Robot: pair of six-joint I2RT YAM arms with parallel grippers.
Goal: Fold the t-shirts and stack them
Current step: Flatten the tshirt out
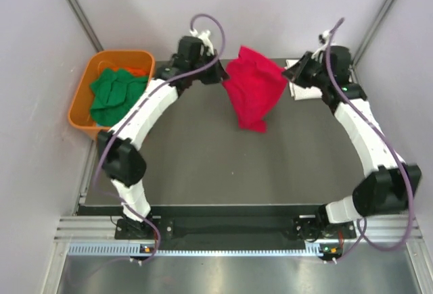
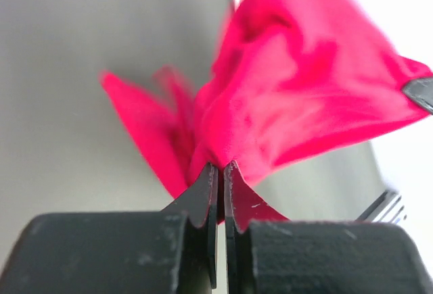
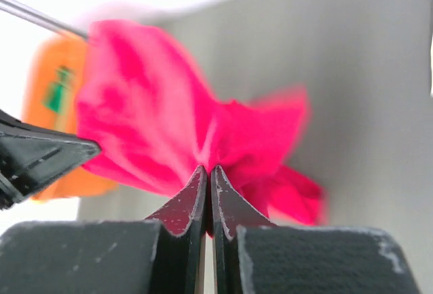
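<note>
A bright red t-shirt (image 1: pixel 253 93) hangs bunched above the back of the dark table, stretched between both grippers. My left gripper (image 1: pixel 220 72) is shut on its left edge; in the left wrist view the red t-shirt (image 2: pixel 298 98) fans out from the pinched tips of the left gripper (image 2: pixel 222 167). My right gripper (image 1: pixel 292 72) is shut on the right edge; the red t-shirt (image 3: pixel 169 132) spreads from the right gripper (image 3: pixel 208 169). Green t-shirts (image 1: pixel 115 92) lie crumpled in the orange tub (image 1: pixel 82 102) at the back left. A white t-shirt (image 1: pixel 304 92) lies folded under my right arm.
The dark table mat (image 1: pixel 203 165) runs from the arm bases to the back wall. Grey enclosure walls (image 1: pixel 34 71) close in on both sides. The orange tub stands on the mat's left back corner.
</note>
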